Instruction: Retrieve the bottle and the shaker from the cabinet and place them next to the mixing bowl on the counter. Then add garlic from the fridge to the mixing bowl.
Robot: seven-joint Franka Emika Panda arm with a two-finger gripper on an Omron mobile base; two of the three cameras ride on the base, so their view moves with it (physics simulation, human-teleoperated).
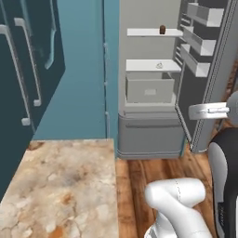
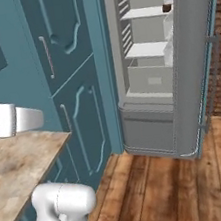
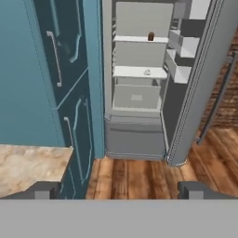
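Facing the open fridge (image 3: 139, 69), gripper (image 3: 118, 190) spread wide, empty.

Beige bench (image 1: 60, 186) marbled rust-brown, teal panelled doors (image 2: 69, 63), pale grey fridge (image 1: 148, 135) interior, reddish-brown plank floor (image 2: 161, 195), small dark brown item (image 1: 162, 29) on shelf
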